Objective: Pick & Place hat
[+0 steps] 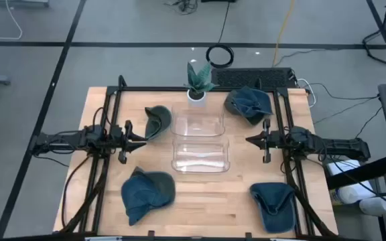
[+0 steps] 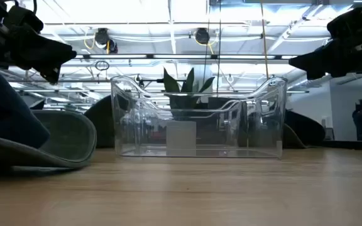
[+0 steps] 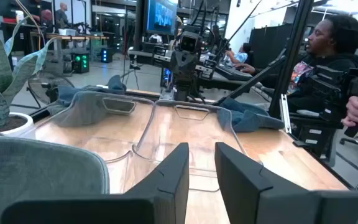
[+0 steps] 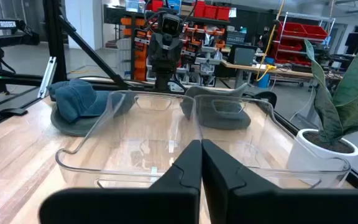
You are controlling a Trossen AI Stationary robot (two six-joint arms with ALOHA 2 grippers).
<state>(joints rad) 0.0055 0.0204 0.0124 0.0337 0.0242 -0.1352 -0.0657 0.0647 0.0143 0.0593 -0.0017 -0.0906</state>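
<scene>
Several dark blue hats lie on the wooden table, all but the far-left one resting flat on it: one at the far left, one at the far right, one at the near left and one at the near right. My left gripper hovers above the table beside the far-left hat, whose brim shows next to its fingers. A narrow gap stands between the fingers of my left gripper, with nothing in it. My right gripper hangs shut and empty to the right of the bins, fingertips together.
Two clear plastic bins stand one behind the other at the table's middle, between the two grippers. A potted plant stands at the far edge behind them. Black frame rails run along both sides. A seated person is beyond the table.
</scene>
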